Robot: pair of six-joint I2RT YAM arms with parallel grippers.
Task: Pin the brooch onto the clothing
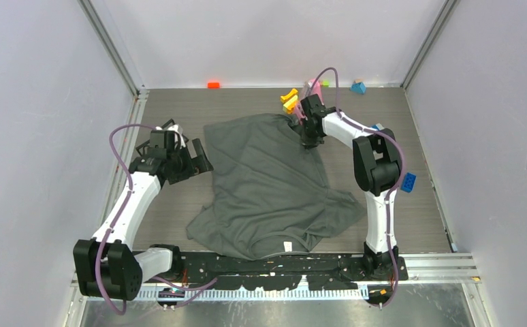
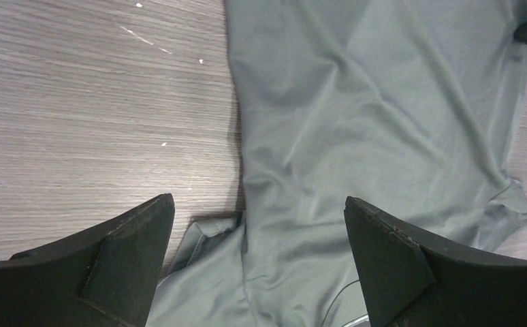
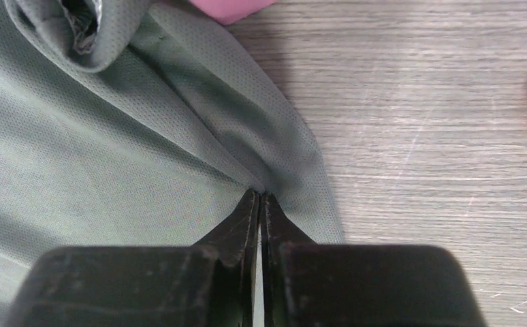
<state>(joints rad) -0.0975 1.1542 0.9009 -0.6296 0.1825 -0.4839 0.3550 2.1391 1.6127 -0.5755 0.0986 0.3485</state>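
The dark grey T-shirt point(image 1: 267, 184) lies spread on the table, neck toward the near edge, with a small white label point(image 1: 288, 246) inside it. My left gripper point(image 1: 199, 158) is open at the shirt's left edge; in the left wrist view point(image 2: 257, 204) its jaws stand wide apart above the fabric point(image 2: 383, 122) and hold nothing. My right gripper point(image 1: 308, 139) is at the shirt's far right edge. In the right wrist view point(image 3: 259, 194) it is shut on a pinched fold of the shirt point(image 3: 111, 150). I cannot make out a brooch.
A pink object point(image 3: 227, 7) lies just beyond the shirt's far corner. Yellow blocks point(image 1: 289, 100), an orange block point(image 1: 213, 84) and a blue block point(image 1: 359, 87) sit along the back wall. Another blue block point(image 1: 408, 182) lies right of the right arm. Walls close in three sides.
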